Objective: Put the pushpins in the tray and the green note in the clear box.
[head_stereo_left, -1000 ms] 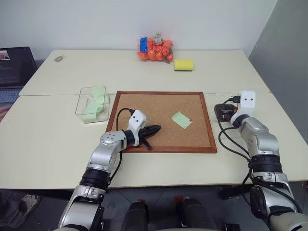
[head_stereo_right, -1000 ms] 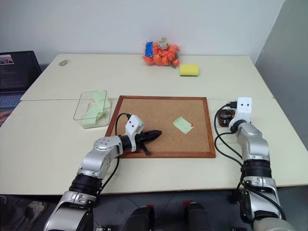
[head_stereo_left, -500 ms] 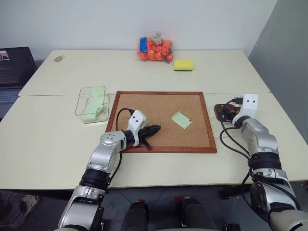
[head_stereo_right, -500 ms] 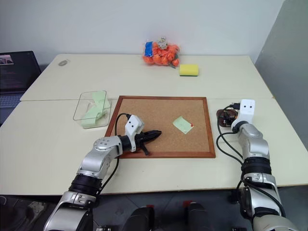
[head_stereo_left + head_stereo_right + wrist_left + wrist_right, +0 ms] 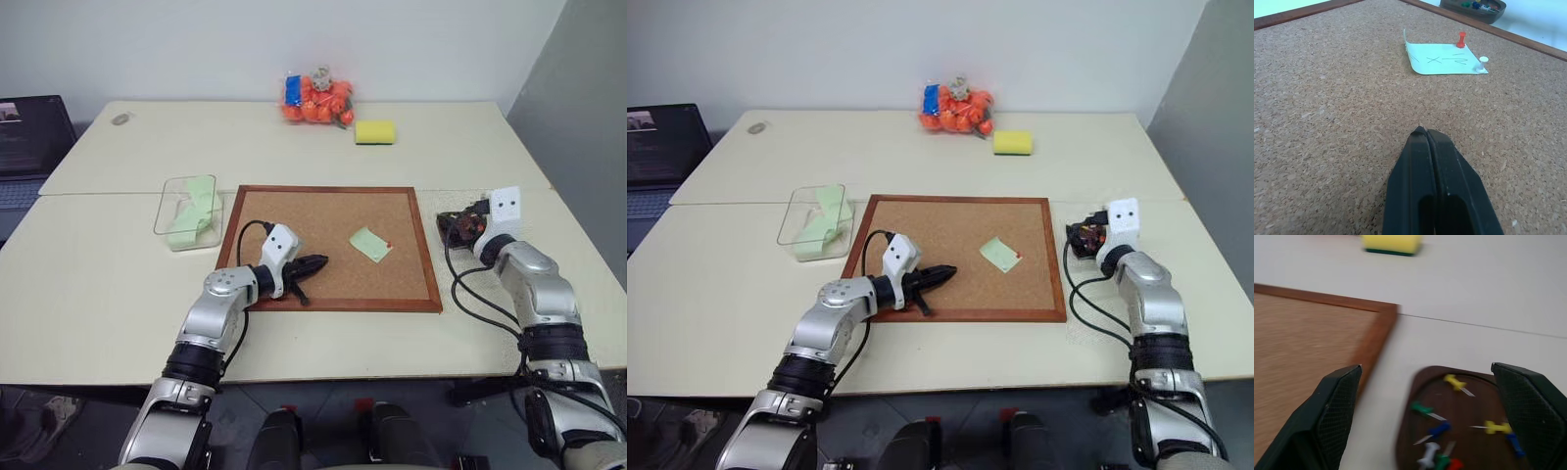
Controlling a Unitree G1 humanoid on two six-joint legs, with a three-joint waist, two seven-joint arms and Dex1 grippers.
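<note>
While our left gripper (image 5: 315, 262) rests on the corkboard (image 5: 294, 211) with its two black fingers pressed flat together and nothing between them, our right gripper (image 5: 1432, 413) hangs over the tray (image 5: 1459, 431) with its fingers spread wide and nothing in them. Taking the board as a clock face from the head camera, the green note (image 5: 369, 244) lies right of centre, toward 3 o'clock, well apart from the left fingertips, which point at it from about 8 o'clock. A red pushpin (image 5: 1461, 39) stands upright in one corner of the note and a white pushpin (image 5: 1482, 63) stands in the next corner; pen marks show on the paper. The tray sits on the table just off the board's edge at 3 o'clock and holds loose pins in yellow, green, blue, white and red. The clear box (image 5: 188, 212) stands off the board's 9 o'clock edge and holds pale green paper. A yellow sponge (image 5: 374, 131) and a bag of orange items (image 5: 315, 100) lie past the board at 12 o'clock.
</note>
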